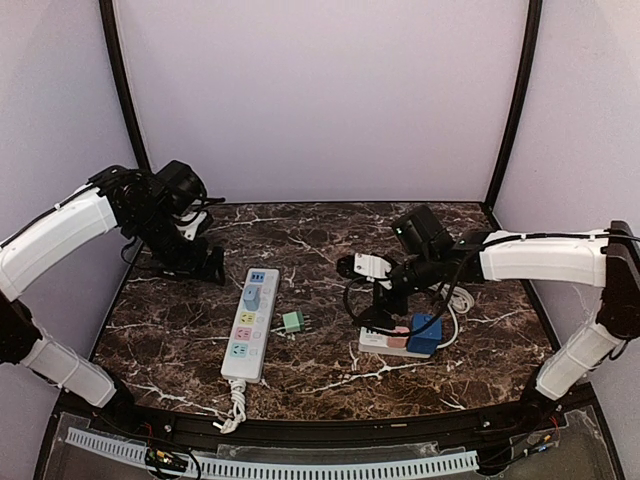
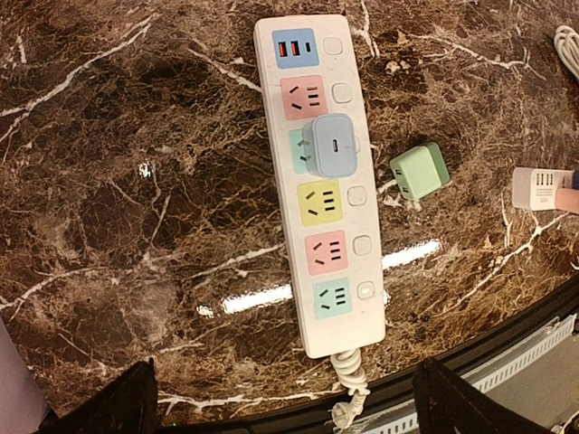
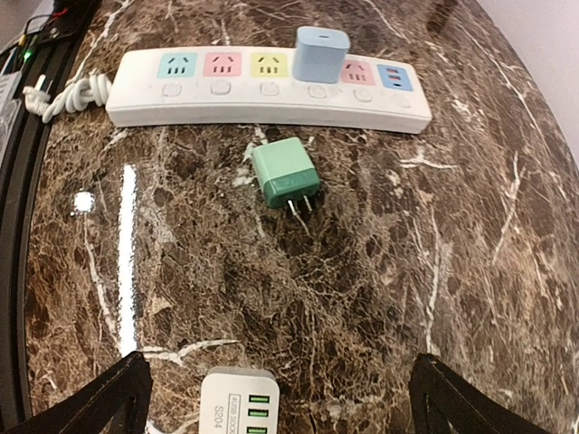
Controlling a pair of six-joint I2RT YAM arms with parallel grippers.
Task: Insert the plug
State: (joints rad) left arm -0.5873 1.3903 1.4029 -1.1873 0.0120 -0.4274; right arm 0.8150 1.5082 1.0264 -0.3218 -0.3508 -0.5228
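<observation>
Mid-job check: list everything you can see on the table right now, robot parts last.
power strip: one, white with pastel sockets, left of centre, cord toward the near edge
adapter: one, light blue, plugged into the power strip
plug: one, green, loose on the table just right of the power strip
small strip: one, white, right of centre
block: one, blue, on the small strip
cable: one, white, by the small strip
table: one, dark brown marble
left arm: one, white and black, far left, jaws open, empty
right arm: one, white and black, above the small strip, jaws open, empty
</observation>
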